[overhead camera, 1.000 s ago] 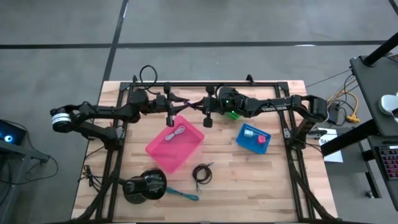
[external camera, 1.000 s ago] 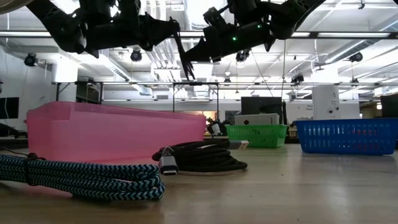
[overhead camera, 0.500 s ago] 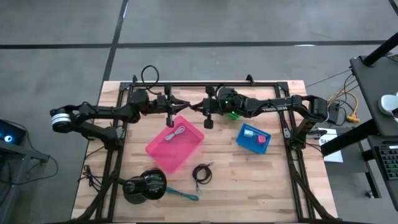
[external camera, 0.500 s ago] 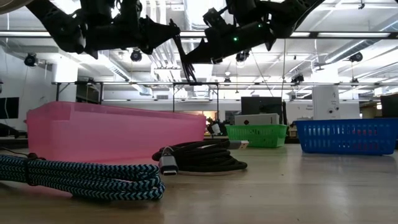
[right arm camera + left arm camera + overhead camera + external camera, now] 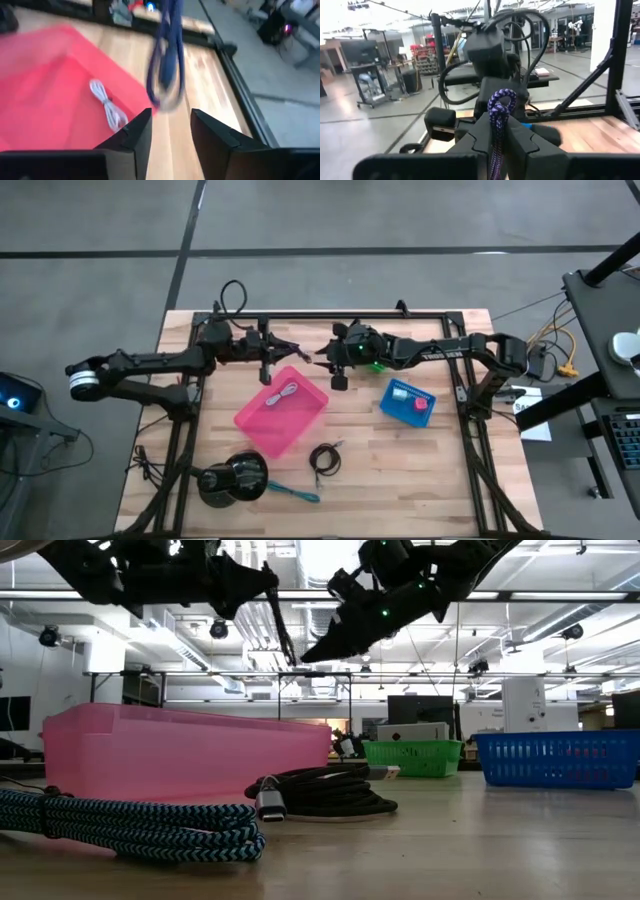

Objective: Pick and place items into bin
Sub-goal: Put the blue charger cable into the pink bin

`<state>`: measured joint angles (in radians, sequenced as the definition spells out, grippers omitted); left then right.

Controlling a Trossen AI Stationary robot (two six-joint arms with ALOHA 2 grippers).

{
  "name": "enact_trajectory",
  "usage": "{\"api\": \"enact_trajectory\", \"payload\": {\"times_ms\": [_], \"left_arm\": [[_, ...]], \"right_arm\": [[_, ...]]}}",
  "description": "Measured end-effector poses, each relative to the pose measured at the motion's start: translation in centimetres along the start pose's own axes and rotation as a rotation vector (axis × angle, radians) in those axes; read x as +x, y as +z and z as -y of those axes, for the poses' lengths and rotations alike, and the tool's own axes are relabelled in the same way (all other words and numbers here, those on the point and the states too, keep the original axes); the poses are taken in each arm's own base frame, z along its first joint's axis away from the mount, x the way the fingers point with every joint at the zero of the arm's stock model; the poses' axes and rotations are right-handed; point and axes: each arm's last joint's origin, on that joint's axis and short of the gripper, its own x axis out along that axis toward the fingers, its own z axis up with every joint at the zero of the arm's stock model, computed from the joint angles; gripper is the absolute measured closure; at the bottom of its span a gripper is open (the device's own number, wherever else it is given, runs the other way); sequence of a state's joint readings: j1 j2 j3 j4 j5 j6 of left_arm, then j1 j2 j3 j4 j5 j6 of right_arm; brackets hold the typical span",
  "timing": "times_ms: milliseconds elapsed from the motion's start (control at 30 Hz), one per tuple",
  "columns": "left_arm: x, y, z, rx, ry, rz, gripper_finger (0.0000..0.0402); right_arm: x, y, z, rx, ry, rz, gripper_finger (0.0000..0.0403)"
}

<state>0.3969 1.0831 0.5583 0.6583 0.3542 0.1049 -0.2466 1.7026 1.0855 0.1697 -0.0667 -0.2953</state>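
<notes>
A purple cord (image 5: 495,131) sits between the fingers of my left gripper (image 5: 499,122), which is shut on it high above the far side of the pink bin (image 5: 281,411). In the low view the cord (image 5: 283,632) hangs below that gripper (image 5: 268,582). My right gripper (image 5: 170,120) is open just to the right of it, with the cord (image 5: 167,65) ahead of its fingers and nothing between them. A whitish cord (image 5: 287,391) lies in the bin. A black cord (image 5: 325,459) and a teal-and-black braided cord (image 5: 293,492) lie on the table. My left gripper pinches the purple cord between its two fingers, just below the cord's looped end (image 5: 501,100), which sticks out past the fingertips. The fingers come about level from the table's left. The cord hangs slack below them (image 5: 285,645), clear of the bin and table.
A large black round object (image 5: 233,478) stands near the front left. A blue basket (image 5: 407,402) with red and light-blue pieces sits at the right, with a green basket (image 5: 412,756) behind it. A teal-and-black braided cord (image 5: 130,825) lies close to the low camera.
My right gripper has let go of the purple cord, drawn back a little toward the table's right and tipped its fingers downward. My left gripper has pulled slightly toward the table's left and up, and the cord now hangs from it alone.
</notes>
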Motion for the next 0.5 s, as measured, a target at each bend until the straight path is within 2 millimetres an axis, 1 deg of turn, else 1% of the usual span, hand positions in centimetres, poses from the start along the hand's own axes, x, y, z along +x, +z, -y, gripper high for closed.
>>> {"api": "enact_trajectory", "payload": {"times_ms": [67, 133, 200, 333, 500], "left_arm": [[-0.5, 0.3, 0.2, -0.026, -0.003, -0.022, 0.0391], [-0.8, 0.1, 0.3, -0.060, -0.006, -0.060, 0.0391], [-1.0, -0.3, 0.4, -0.125, -0.008, -0.115, 0.0391], [-1.4, -0.8, 0.6, -0.187, -0.011, -0.197, 0.0391], [-1.7, -1.4, 0.8, -0.307, -0.001, -0.295, 0.0391]], "right_arm": [[-0.1, -0.4, 0.0, 0.008, -0.020, -0.056, 0.0271], [-0.2, -0.7, 0.0, 0.026, -0.027, -0.094, 0.0266], [-0.3, -0.9, -0.1, 0.043, -0.025, -0.119, 0.0264], [-0.3, -1.3, -0.2, 0.064, -0.014, -0.156, 0.0262], [-0.4, -1.7, -0.4, 0.068, -0.004, -0.196, 0.0262]]}}
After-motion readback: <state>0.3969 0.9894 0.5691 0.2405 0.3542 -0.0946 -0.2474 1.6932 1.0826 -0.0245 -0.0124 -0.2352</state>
